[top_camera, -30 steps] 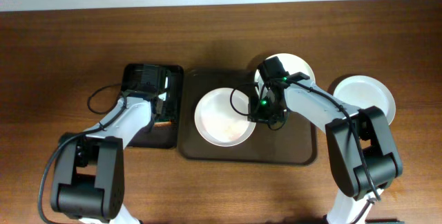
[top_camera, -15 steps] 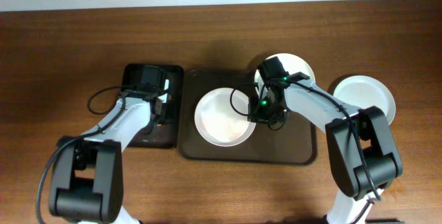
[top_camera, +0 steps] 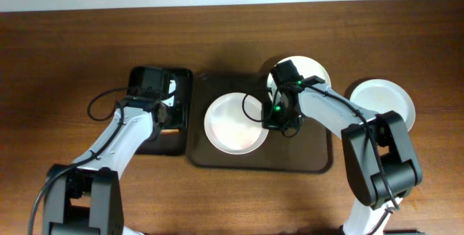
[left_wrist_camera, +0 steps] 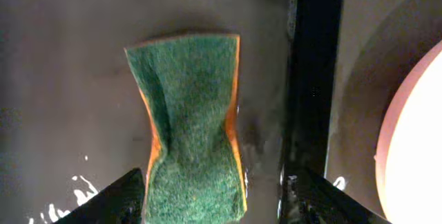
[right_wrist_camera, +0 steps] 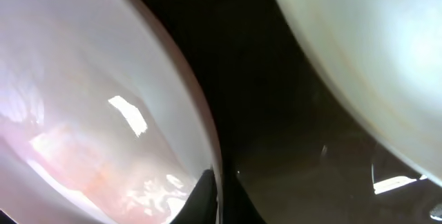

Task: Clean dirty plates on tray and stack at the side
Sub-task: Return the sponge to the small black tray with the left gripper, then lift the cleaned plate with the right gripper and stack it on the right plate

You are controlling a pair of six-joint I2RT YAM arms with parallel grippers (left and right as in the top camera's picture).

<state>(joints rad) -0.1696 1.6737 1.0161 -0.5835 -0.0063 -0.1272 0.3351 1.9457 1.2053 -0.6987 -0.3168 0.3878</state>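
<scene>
A dirty white plate (top_camera: pixel 230 125) with pinkish smears lies on the large dark tray (top_camera: pixel 304 155). My right gripper (top_camera: pixel 274 116) is shut on its right rim; the right wrist view shows the fingertips (right_wrist_camera: pixel 207 196) pinching the rim of the plate (right_wrist_camera: pixel 83 113). A second white plate (top_camera: pixel 308 69) sits at the tray's back right and also shows in the right wrist view (right_wrist_camera: pixel 366 51). A green and orange sponge (left_wrist_camera: pixel 190 124) lies in the small dark tray (top_camera: pixel 148 142). My left gripper (left_wrist_camera: pixel 214 203) is open, low over the sponge, with the sponge's near end between its fingers.
A clean white plate (top_camera: pixel 382 101) sits on the wooden table to the right of the large tray. The small tray's raised black edge (left_wrist_camera: pixel 314 79) lies between the sponge and the large tray. The small tray's floor is wet.
My left arm has swung its elbow outward to the left and the gripper has risen over the sponge. The right gripper and the plate have not moved.
</scene>
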